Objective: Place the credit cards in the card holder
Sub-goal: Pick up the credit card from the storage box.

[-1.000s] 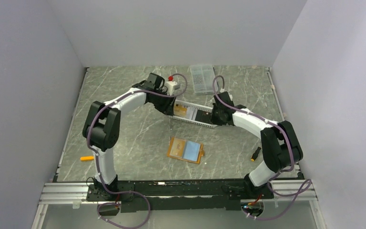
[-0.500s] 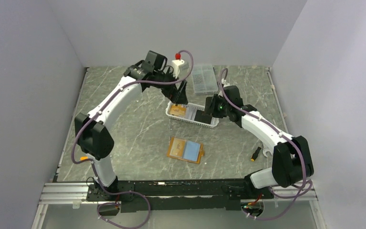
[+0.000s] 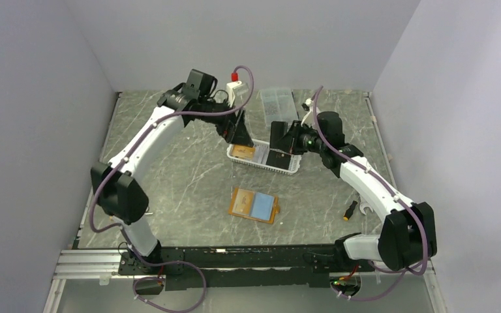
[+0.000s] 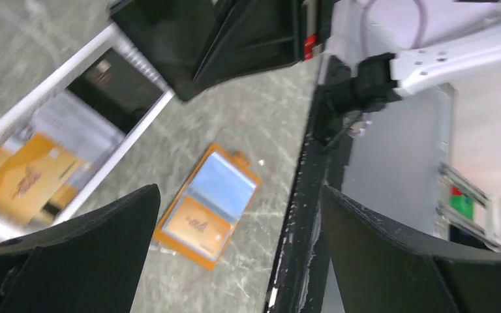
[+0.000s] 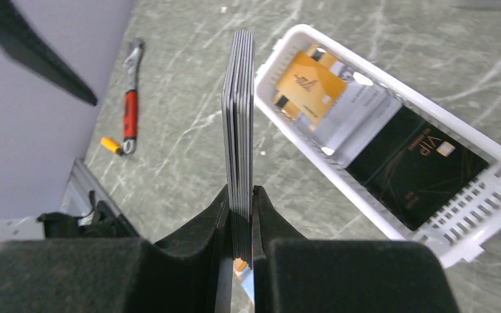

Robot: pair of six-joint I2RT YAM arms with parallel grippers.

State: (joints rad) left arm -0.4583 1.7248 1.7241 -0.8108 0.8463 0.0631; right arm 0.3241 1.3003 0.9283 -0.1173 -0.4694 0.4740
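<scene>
Right end effector (image 5: 240,215) clamped on the flat faces of a cards stack (image 5: 238,124), likely light, stiff and slippery, above the far basket (image 5: 483,202). Left end effector (image 3: 238,130) apart. Card holder (image 3: 254,205) open, nearer.

Two arms, same build. Left arm (image 3: 145,138) and right arm (image 3: 368,184): white shells on the long links, bulky black housings at the joints. Purple-grey cable (image 3: 252,83) strung loose along each arm, spare loops hanging below the bases. Red cap (image 3: 235,77) on a white block at the left wrist. Both bases sit on a black plate (image 3: 248,257) fixed to an aluminium rail (image 3: 81,264) at the near desk edge. Jaws matt black: left fingers (image 4: 72,261) smooth, broad wedges; right fingers (image 5: 352,274) blocky, faintly grainy.
</scene>
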